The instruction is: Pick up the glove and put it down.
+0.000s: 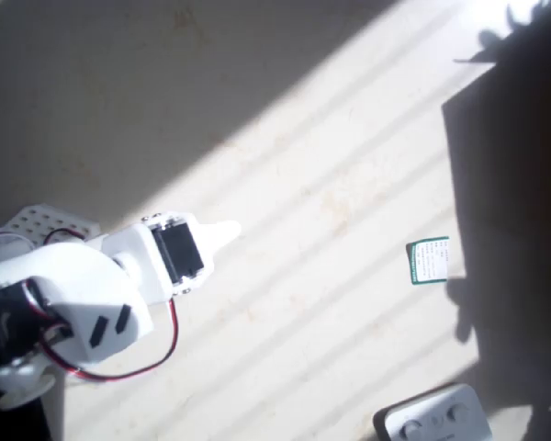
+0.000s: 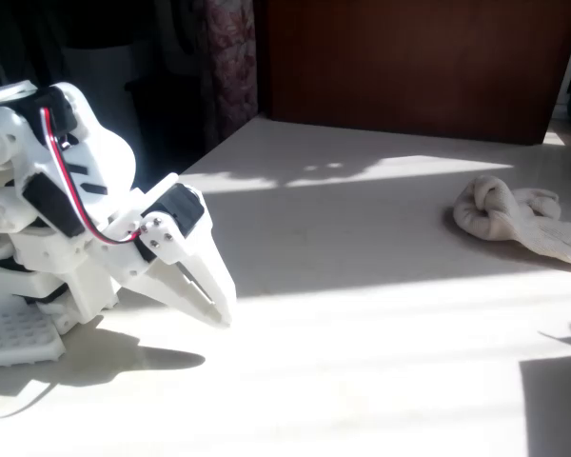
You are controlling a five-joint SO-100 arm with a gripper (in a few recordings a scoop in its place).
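The cream-beige knitted glove [image 2: 514,219] lies crumpled on the pale table at the far right of the fixed view, half in shade. My white gripper [image 2: 217,303] rests low at the left near the arm's base, pointing down at the table and far from the glove. Its fingers lie together with nothing between them. From overhead, the gripper [image 1: 226,233] points right from the lower left, over sunlit table.
A small green-and-white card [image 1: 429,261] lies at the right, and a grey-white device with round buttons [image 1: 436,418] sits at the bottom right edge. A dark wooden panel [image 2: 409,67] stands behind the table. The arm's perforated base plate [image 2: 14,333] is at the left.
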